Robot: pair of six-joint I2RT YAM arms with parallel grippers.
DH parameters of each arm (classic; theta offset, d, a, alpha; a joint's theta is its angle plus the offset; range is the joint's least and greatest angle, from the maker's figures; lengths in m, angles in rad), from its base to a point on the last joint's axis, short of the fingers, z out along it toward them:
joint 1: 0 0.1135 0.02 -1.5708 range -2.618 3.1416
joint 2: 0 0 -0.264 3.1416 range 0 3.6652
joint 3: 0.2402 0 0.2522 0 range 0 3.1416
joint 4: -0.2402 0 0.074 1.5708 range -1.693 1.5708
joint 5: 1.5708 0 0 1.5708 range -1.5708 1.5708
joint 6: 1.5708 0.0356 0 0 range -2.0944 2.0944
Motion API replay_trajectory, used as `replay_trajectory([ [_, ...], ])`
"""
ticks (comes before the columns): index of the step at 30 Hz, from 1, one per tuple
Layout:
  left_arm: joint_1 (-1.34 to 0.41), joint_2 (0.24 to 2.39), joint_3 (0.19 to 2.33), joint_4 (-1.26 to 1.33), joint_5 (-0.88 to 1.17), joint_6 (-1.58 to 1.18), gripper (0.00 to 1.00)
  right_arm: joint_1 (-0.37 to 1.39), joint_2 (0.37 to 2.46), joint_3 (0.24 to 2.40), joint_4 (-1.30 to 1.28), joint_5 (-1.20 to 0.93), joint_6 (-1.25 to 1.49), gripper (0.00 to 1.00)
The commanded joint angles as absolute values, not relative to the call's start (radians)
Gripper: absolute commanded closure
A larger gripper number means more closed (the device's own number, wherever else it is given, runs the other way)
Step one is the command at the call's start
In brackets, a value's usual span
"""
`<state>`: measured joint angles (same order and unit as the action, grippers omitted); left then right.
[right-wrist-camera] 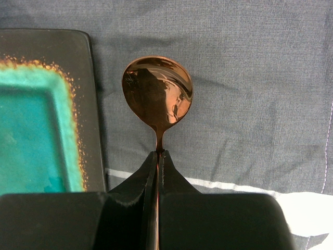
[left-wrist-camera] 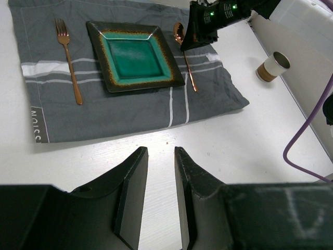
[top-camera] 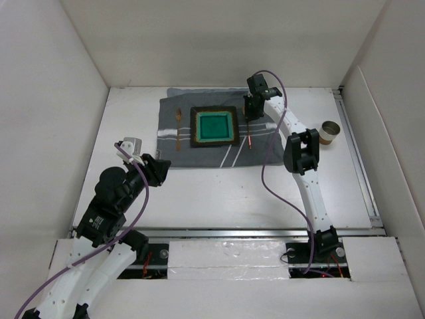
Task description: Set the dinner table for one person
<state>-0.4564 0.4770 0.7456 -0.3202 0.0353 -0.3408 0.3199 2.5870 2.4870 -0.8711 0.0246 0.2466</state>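
Note:
A grey white-striped mat [top-camera: 192, 156] lies at the back of the white dinner table [top-camera: 219, 193]. On it sit a square teal plate [top-camera: 214, 126], a copper fork [top-camera: 178, 126] to its left and a copper spoon [top-camera: 250, 136] to its right. My right gripper [right-wrist-camera: 157, 152] is shut on the spoon [right-wrist-camera: 157, 91] at the neck just below the bowl; the handle shows beyond the fingers. The spoon's handle lies along the mat [left-wrist-camera: 186, 65]. My left gripper [left-wrist-camera: 160, 153] is open and empty over bare table in front of the mat [left-wrist-camera: 114, 112].
A white and brown cup [top-camera: 329, 131] stands on the table to the right of the mat, also in the left wrist view [left-wrist-camera: 273, 66]. White wall panels border the table on three sides. The right arm's purple cable hangs over the mat's right edge.

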Motion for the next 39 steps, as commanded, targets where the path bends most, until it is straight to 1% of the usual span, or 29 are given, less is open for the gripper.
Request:
replay_trajectory([
  [1, -0.453, 0.491, 0.742, -0.290, 0.029, -0.339, 0.75, 0.313, 2.589, 2.493, -0.830, 0.032, 0.255, 0.97],
  [2, -0.453, 0.492, 0.744, -0.290, 0.028, -0.337, 0.75, 0.313, 2.589, 2.485, -0.825, 0.032, 0.256, 0.92],
  [3, -0.453, 0.494, 0.744, -0.290, 0.028, -0.336, 0.75, 0.313, 2.588, 2.480, -0.822, 0.032, 0.258, 0.83],
  [5, -0.453, 0.494, 0.744, -0.287, 0.032, -0.334, 0.75, 0.304, 2.579, 2.464, -0.807, 0.028, 0.259, 0.76],
  [6, -0.453, 0.498, 0.744, -0.290, 0.029, -0.334, 0.75, 0.304, 2.562, 2.436, -0.786, 0.025, 0.259, 0.67],
  [8, -0.453, 0.500, 0.744, -0.290, 0.026, -0.336, 0.75, 0.304, 2.539, 2.410, -0.766, 0.025, 0.262, 0.62],
  [9, -0.453, 0.502, 0.745, -0.290, 0.028, -0.334, 0.75, 0.304, 2.504, 2.392, -0.753, 0.023, 0.262, 0.57],
  [12, -0.453, 0.503, 0.746, -0.288, 0.023, -0.334, 0.76, 0.304, 2.468, 2.361, -0.736, 0.025, 0.262, 0.55],
  [15, -0.453, 0.502, 0.746, -0.290, 0.028, -0.334, 0.76, 0.304, 2.363, 2.300, -0.672, 0.015, 0.259, 0.50],
  [16, -0.453, 0.502, 0.746, -0.290, 0.028, -0.333, 0.75, 0.304, 2.292, 2.228, -0.652, 0.009, 0.262, 0.50],
  [18, -0.453, 0.500, 0.747, -0.290, 0.028, -0.333, 0.75, 0.293, 2.214, 2.150, -0.594, 0.011, 0.262, 0.49],
  [19, -0.453, 0.502, 0.747, -0.291, 0.029, -0.333, 0.75, 0.284, 2.173, 2.061, -0.572, 0.027, 0.262, 0.49],
  [20, -0.453, 0.499, 0.747, -0.291, 0.029, -0.331, 0.75, 0.284, 2.087, 2.015, -0.555, 0.052, 0.281, 0.50],
  [21, -0.453, 0.494, 0.747, -0.290, 0.037, -0.331, 0.75, 0.258, 2.038, 1.962, -0.511, 0.079, 0.288, 0.57],
  [22, -0.453, 0.489, 0.747, -0.287, 0.038, -0.330, 0.75, 0.246, 1.984, 1.898, -0.476, 0.160, 0.307, 0.71],
  [23, -0.453, 0.483, 0.747, -0.285, 0.040, -0.328, 0.75, 0.229, 1.862, 1.740, -0.427, 0.210, 0.342, 0.98],
  [24, -0.453, 0.479, 0.747, -0.284, 0.044, -0.328, 0.75, 0.209, 1.806, 1.650, -0.303, 0.250, 0.353, 1.00],
  [26, -0.453, 0.471, 0.746, -0.282, 0.052, -0.327, 0.75, 0.128, 1.709, 1.451, -0.232, 0.349, 0.408, 1.00],
  [27, -0.453, 0.454, 0.744, -0.281, 0.069, -0.324, 0.75, 0.097, 1.644, 1.407, -0.209, 0.373, 0.428, 1.00],
  [28, -0.453, 0.446, 0.742, -0.275, 0.069, -0.322, 0.75, 0.036, 1.623, 1.367, -0.200, 0.397, 0.442, 1.00],
  [29, -0.453, 0.440, 0.742, -0.273, 0.071, -0.321, 0.75, 0.003, 1.603, 1.333, -0.195, 0.399, 0.455, 0.99],
  [30, -0.453, 0.430, 0.742, -0.272, 0.077, -0.319, 0.75, -0.026, 1.591, 1.287, -0.184, 0.397, 0.474, 0.92],
  [31, -0.453, 0.422, 0.742, -0.275, 0.074, -0.321, 0.75, -0.053, 1.585, 1.273, -0.181, 0.393, 0.474, 0.83],
  [32, -0.453, 0.414, 0.741, -0.273, 0.077, -0.321, 0.75, -0.102, 1.595, 1.270, -0.184, 0.388, 0.471, 0.65],
  [34, -0.453, 0.388, 0.738, -0.270, 0.083, -0.318, 0.75, -0.138, 1.661, 1.324, -0.236, 0.382, 0.463, 0.56],
  [36, -0.453, 0.379, 0.739, -0.270, 0.081, -0.319, 0.74, -0.158, 1.718, 1.382, -0.311, 0.380, 0.442, 0.54],
  [37, -0.453, 0.379, 0.741, -0.270, 0.081, -0.319, 0.74, -0.169, 1.771, 1.429, -0.319, 0.370, 0.428, 0.54],
  [39, -0.453, 0.371, 0.739, -0.270, 0.081, -0.319, 0.74, -0.169, 1.813, 1.463, -0.336, 0.373, 0.396, 0.54],
])
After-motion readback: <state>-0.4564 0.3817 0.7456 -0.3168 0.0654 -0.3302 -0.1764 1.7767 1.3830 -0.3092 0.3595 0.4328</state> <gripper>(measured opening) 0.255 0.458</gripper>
